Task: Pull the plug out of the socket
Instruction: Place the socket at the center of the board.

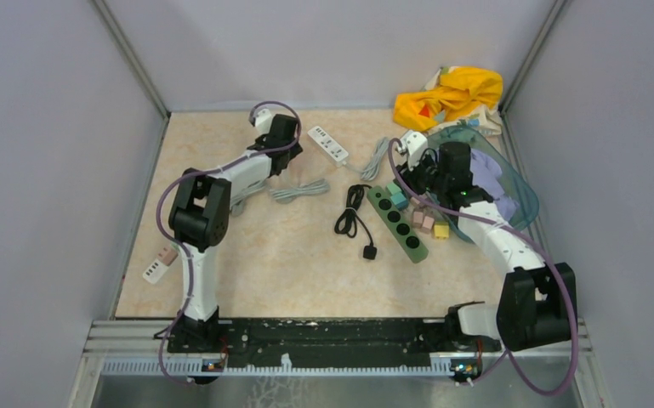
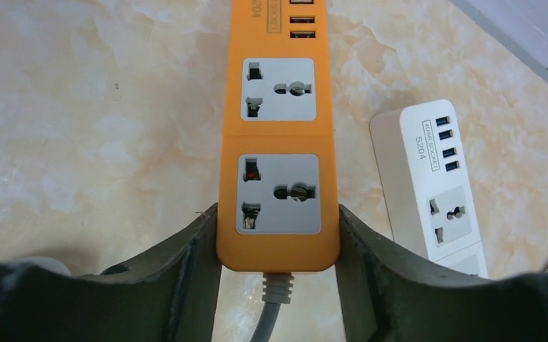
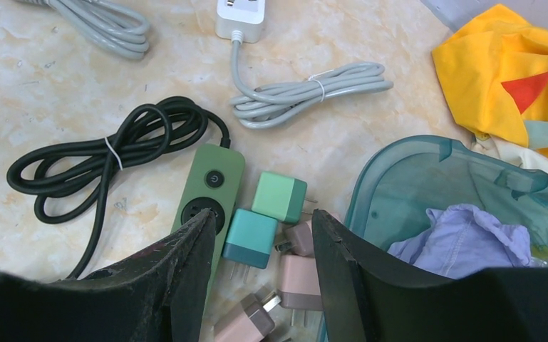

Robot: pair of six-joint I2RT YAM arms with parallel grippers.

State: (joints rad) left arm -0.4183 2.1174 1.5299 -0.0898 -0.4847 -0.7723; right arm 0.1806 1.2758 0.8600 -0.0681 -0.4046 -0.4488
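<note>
My left gripper (image 2: 278, 214) is shut on the cable end of an orange power strip (image 2: 278, 135); both fingers (image 2: 185, 263) press its sides. Its visible sockets hold no plug. In the top view this gripper (image 1: 276, 140) is at the far side and hides the strip. My right gripper (image 3: 261, 214) is open and empty above loose adapter plugs: a teal one (image 3: 249, 239), a green one (image 3: 279, 197) and pink ones (image 3: 299, 274), lying beside a green power strip (image 3: 210, 182). The green strip's (image 1: 398, 223) sockets look empty.
A white power strip (image 2: 438, 178) lies right of the orange one, also in the top view (image 1: 327, 144). A coiled black cord (image 3: 107, 153) lies left of the green strip. A teal basin (image 3: 406, 178) with clothes and a yellow cloth (image 1: 449, 93) sit at the right.
</note>
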